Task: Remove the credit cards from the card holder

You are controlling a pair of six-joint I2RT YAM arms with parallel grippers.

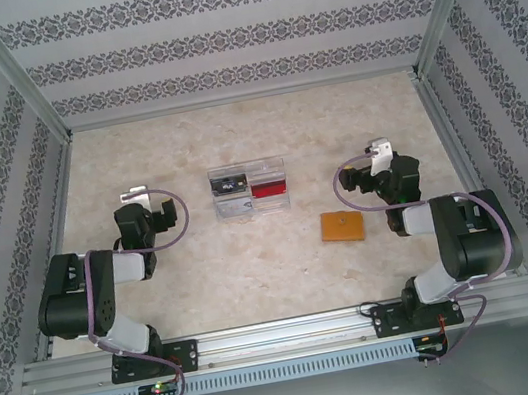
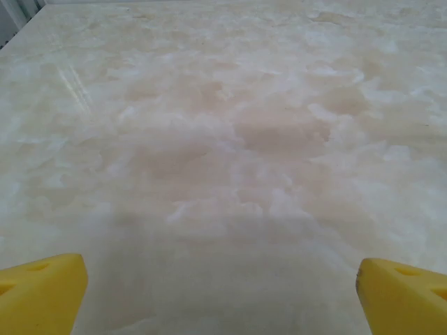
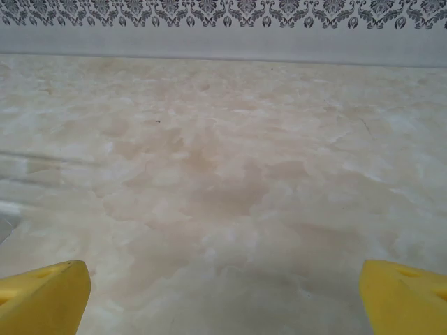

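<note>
— So where was the flat orange-tan card holder [image 1: 342, 226]?
— On the marbled tabletop [image 1: 256, 270], near the right pincer [image 3: 223, 300], a little nearer the bases, untouched.
— And the pincers?
— Both spread wide, the left pincer [image 2: 220, 296] too, pinching nothing.

No legible text, label, brand or number found. Marks on the red card [image 1: 269, 191] and on the pale item [image 1: 235, 203] beside it in the clear tray [image 1: 269, 164] are too small to read.
</note>
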